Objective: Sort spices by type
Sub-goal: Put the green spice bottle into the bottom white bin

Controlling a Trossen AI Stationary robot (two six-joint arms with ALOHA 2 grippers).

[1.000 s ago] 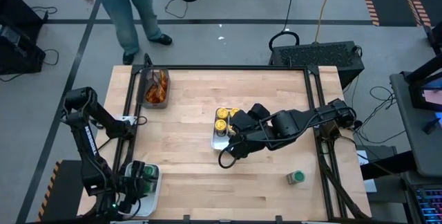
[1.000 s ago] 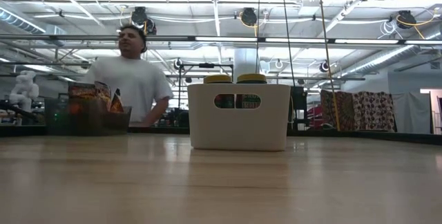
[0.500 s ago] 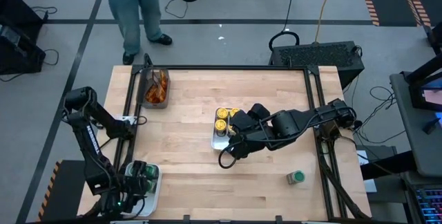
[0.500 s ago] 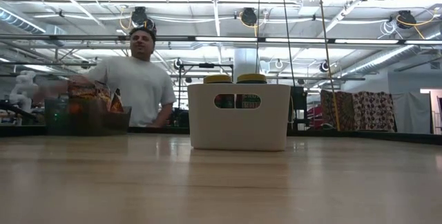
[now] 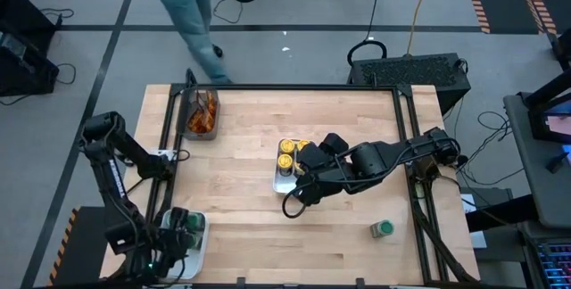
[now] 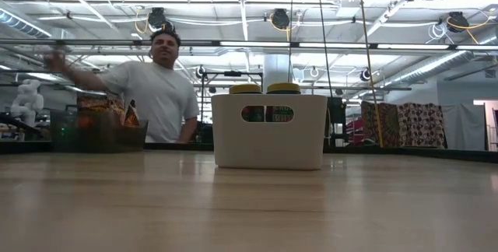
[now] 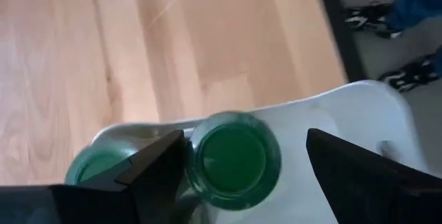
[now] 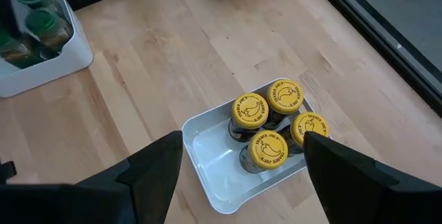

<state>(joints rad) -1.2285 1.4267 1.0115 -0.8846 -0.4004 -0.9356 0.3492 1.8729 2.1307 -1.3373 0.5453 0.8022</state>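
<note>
**Releasing a green jar into the near-left tray**

Spreading wide within the last second, the left gripper (image 7: pixel 245 158) has let go of a green-lid jar (image 7: pixel 233 158), which now stands free between its fingers in the white tray (image 5: pixel 198 240) at the near-left corner, beside another green jar (image 7: pixel 97 166). The arm has also risen slightly over that second. That jar, by my reading, is sorted.

The right gripper (image 8: pixel 242 162) hangs with fingers apart and empty over the middle tray (image 8: pixel 207 162), where four yellow-lid jars (image 8: pixel 269 124) stand together; it has not moved.

One green jar (image 5: pixel 383 228) is left alone near the near-right corner, well apart from both trays, likely the next to fetch. Orange packets (image 5: pixel 202 112) sit in the dark bin (image 5: pixel 191 129) at the far left. A person (image 6: pixel 156 89) moves behind the table.
</note>
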